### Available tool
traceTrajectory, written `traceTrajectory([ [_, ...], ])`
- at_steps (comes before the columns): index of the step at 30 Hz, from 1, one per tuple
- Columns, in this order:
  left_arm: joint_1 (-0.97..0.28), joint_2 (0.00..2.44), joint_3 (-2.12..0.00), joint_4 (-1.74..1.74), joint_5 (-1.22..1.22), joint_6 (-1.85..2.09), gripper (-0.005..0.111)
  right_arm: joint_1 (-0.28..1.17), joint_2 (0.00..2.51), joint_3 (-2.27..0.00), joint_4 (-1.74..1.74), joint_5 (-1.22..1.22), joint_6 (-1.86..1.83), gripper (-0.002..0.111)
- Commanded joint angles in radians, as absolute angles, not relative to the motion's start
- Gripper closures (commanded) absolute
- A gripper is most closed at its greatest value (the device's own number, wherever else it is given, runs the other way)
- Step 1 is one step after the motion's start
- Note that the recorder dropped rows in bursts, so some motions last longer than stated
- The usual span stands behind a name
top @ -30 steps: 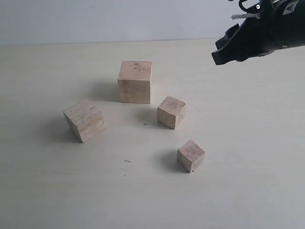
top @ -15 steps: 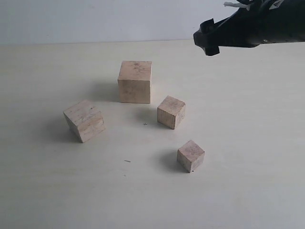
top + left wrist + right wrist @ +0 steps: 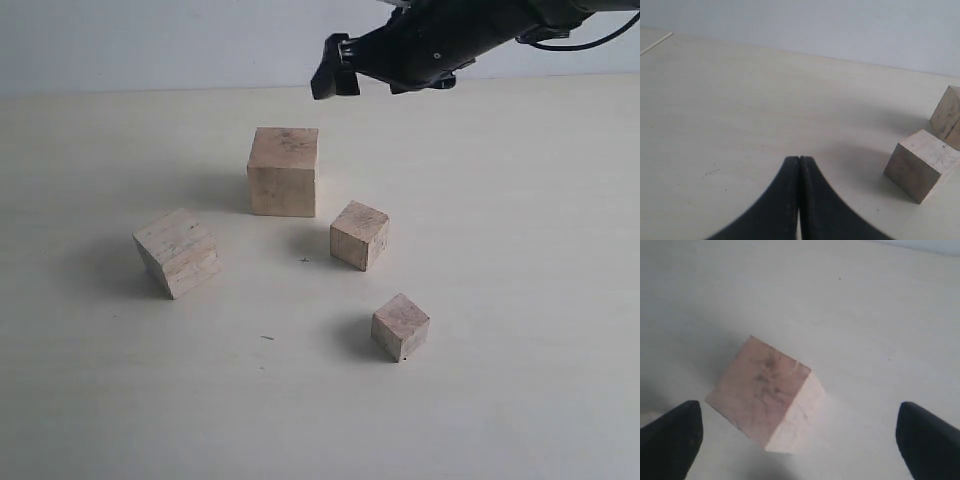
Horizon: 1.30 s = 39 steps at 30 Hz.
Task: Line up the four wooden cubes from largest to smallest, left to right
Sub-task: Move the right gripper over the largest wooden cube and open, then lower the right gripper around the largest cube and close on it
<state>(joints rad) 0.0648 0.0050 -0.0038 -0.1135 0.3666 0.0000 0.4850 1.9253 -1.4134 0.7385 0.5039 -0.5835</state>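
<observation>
The four wooden cubes are sitting apart from one another on the pale counter (image 3: 520, 300), none of them touching. In the exterior view, the largest cube (image 3: 283, 170) is standing squarely toward the back, near the middle. The second-largest cube (image 3: 177, 252) is lying to its left and closer to the camera, turned askew to the others. The third cube (image 3: 359, 234) is resting just right of the largest and a little forward, with a corner facing the camera. The smallest cube (image 3: 400, 326) is sitting farther forward and to the right again.

The right gripper (image 3: 335, 75) is hanging in the air behind and above the largest cube, reaching in from the upper right on its black arm. It is released and carrying nothing: in the right wrist view its two dark fingers (image 3: 672, 437) are standing wide apart, with a cube framed between them on the counter below.

The left gripper (image 3: 799, 160) is clenched, its fingers pressing together with nothing between them, high over bare counter. Two of the cubes are showing beyond it, near each other.
</observation>
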Motion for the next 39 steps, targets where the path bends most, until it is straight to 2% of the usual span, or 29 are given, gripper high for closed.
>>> traceTrajectory([
  [1,0.058,0.0,0.0,-0.112,0.358,0.0,0.107,0.489,1.945,-1.459,0.846,0.496,-0.621,0.009],
  [17,0.058,0.0,0.0,-0.112,0.358,0.0,0.107,0.489,2.024,-1.476,0.832,0.578,-1.183,0.009],
  [25,0.058,0.0,0.0,-0.112,0.358,0.0,0.107,0.489,2.109,-1.476,1.009,0.597,-1.54,0.014],
  [33,0.058,0.0,0.0,-0.112,0.358,0.0,0.107,0.489,2.185,-1.513,1.178,0.711,-1.725,0.016],
  [39,0.058,0.0,0.0,-0.112,0.358,0.0,0.107,0.489,2.248,-1.57,1.195,0.717,-1.727,0.016],
])
